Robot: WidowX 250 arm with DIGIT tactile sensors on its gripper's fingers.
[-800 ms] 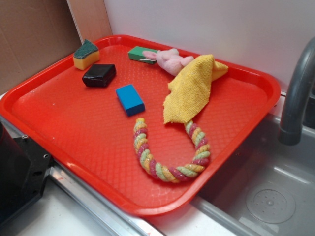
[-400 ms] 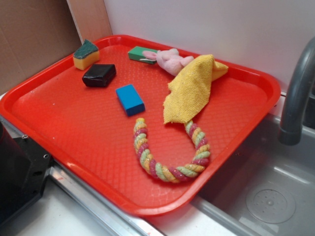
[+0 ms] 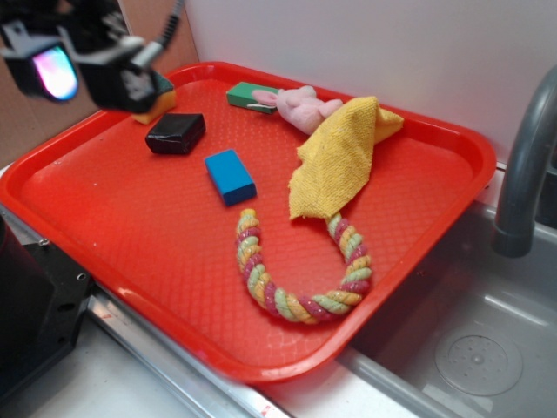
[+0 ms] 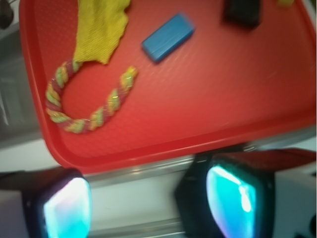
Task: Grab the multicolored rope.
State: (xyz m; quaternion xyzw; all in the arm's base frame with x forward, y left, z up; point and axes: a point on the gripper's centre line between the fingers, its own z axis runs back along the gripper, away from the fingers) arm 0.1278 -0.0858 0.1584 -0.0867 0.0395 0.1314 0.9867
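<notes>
The multicolored rope [image 3: 261, 283] lies in a U on the red tray [image 3: 130, 218], near its front right part. It is a twisted cord of pink, yellow and pale green. One end runs under the yellow cloth [image 3: 339, 161]. My gripper [image 3: 87, 78] hovers high by the tray's front left rim, far from the rope, open and empty. In the wrist view the rope [image 4: 89, 121] shows at upper left beside the cloth [image 4: 99, 29]. The gripper [image 4: 151, 206] has its glowing pads wide apart below the tray's rim [image 4: 148, 153].
On the tray are a blue block [image 3: 230, 176], a black block [image 3: 176, 133], a green block [image 3: 248, 94], a pink plush toy [image 3: 305, 106] and a sponge [image 3: 161, 103] partly behind the gripper. A grey faucet [image 3: 522, 174] and a sink [image 3: 470, 348] are at the right.
The gripper has come into view at the upper left, in front of the sponge. The rope, the cloth and the blocks lie where they were.
</notes>
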